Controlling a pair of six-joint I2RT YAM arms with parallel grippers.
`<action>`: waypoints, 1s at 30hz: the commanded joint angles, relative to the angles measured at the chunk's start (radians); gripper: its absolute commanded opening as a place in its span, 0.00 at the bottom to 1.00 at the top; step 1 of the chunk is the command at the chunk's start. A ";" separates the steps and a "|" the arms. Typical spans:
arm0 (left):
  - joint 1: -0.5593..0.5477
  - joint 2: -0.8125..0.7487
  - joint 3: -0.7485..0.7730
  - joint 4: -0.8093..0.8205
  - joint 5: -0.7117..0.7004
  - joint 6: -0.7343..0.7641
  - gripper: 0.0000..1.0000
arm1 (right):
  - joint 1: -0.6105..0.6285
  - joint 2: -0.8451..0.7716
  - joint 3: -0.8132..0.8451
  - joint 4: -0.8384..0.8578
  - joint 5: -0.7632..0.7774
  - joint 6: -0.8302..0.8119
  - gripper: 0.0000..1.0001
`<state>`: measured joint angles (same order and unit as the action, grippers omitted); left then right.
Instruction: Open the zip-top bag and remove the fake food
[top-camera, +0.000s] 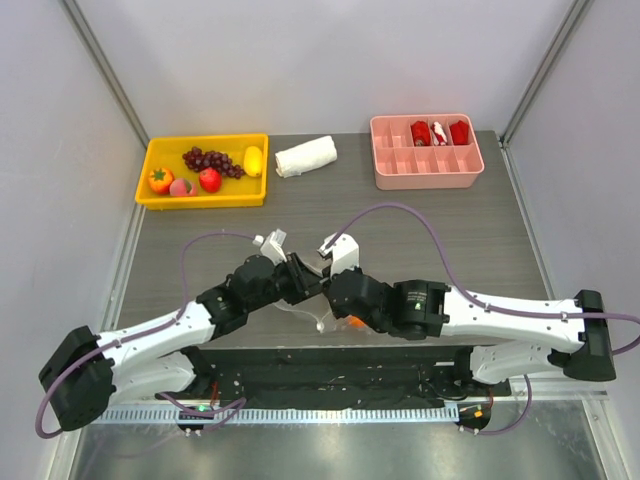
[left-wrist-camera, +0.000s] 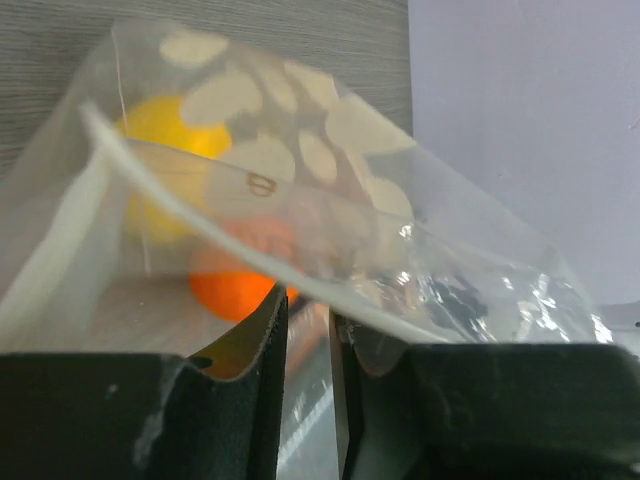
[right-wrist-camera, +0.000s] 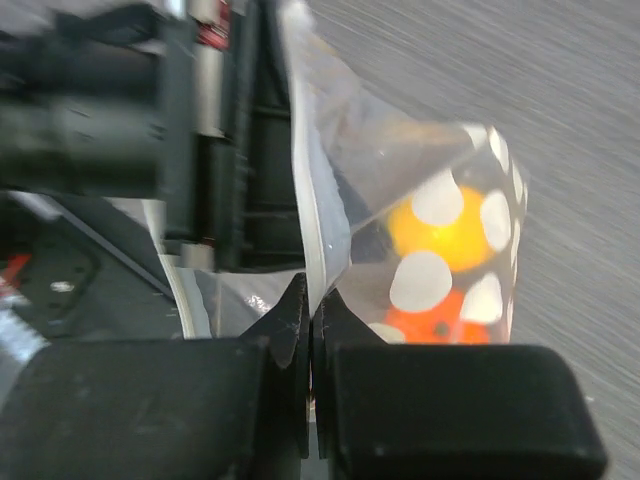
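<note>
Zip-top bag (top-camera: 319, 312) at table front-centre, betw. the two wrists, just ahead of arm bases; clear film w/ pale dots, mouth end toward the tools.

L gripper (left-wrist-camera: 308, 320) part open at one wall of the bag mouth; narrow gap betw. its fingers; white zip strip runs diag. up-left in L wrist view.

R gripper (right-wrist-camera: 310, 312) clamped tight on the opposite lip; fingers meet w/ only the plastic edge betw. them.

Only R tool grasps the zip-top bag; both facing each other, close together in top view; can't tell whether bag bottom rests on table (top-camera: 450, 240).

Inside bag: yellow piece (right-wrist-camera: 455, 235) above, orange piece (right-wrist-camera: 430, 322) below, touching; both seen thru dotted film.

Far-left back: yellow tray (top-camera: 200, 201) holds grape bunch (top-camera: 212, 160), yellow fruit (top-camera: 253, 160), red fruit (top-camera: 210, 180), plus two orange/peach-toned ones at its left end.

Rolled white cloth (top-camera: 306, 157) just right of that tray.

Pink divided tray (top-camera: 427, 184) far-right back; red items (top-camera: 440, 132) in its back-row compartments.
</note>
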<state>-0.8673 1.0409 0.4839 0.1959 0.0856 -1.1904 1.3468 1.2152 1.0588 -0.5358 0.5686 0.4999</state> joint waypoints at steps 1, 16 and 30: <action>-0.022 0.019 -0.001 0.010 -0.078 0.071 0.26 | -0.001 -0.028 0.055 0.092 -0.117 0.063 0.01; -0.082 0.283 0.116 -0.156 -0.113 0.150 0.54 | -0.032 -0.104 -0.078 0.143 -0.165 0.095 0.54; -0.084 0.278 0.098 -0.090 -0.119 0.132 0.55 | -0.355 -0.360 -0.223 -0.146 0.078 0.174 0.56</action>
<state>-0.9489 1.3262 0.5804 0.0422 -0.0429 -1.0641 1.1839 0.7784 0.9321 -0.6147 0.6319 0.6666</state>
